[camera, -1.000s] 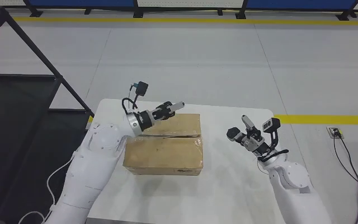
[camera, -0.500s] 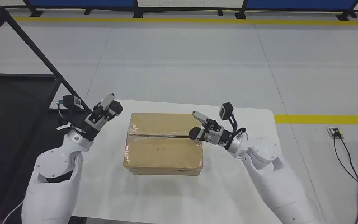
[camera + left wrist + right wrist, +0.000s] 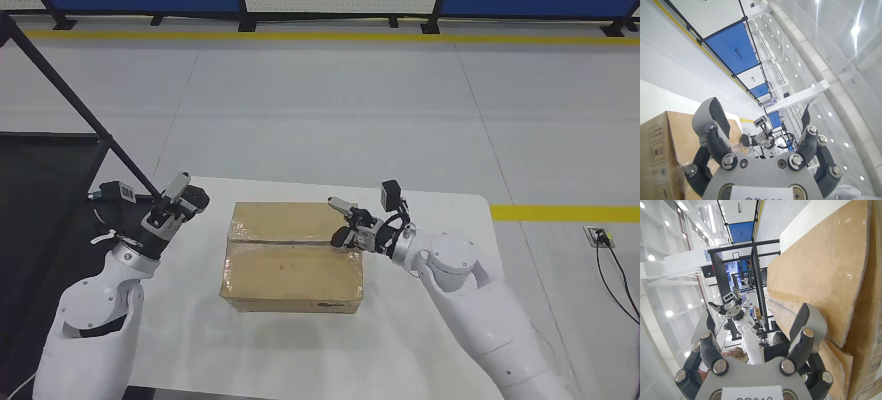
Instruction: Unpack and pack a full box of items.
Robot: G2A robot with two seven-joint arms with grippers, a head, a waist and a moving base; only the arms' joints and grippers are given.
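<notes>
A closed brown cardboard box [image 3: 290, 255] with a taped seam along its top stands in the middle of the white table [image 3: 420, 310]. My right gripper [image 3: 341, 222] is open at the box's right top edge. In the right wrist view one finger [image 3: 803, 321] lies against the edge of the box [image 3: 819, 275] top flap, and the right gripper [image 3: 755, 311] holds nothing. My left gripper [image 3: 188, 190] is raised beyond the box's left side, apart from it. The left gripper [image 3: 761, 106] is open and empty, with the box [image 3: 659, 144] beside it.
A black frame post [image 3: 90, 120] slants past the table's far left corner, with a dark panel [image 3: 40, 220] on the left. Bare table lies in front of the box and to its right. A yellow floor line [image 3: 565, 213] runs off to the right.
My left arm has drawn back from over the box to the table's left side. My right gripper has come in from the right to the box's right top edge.
</notes>
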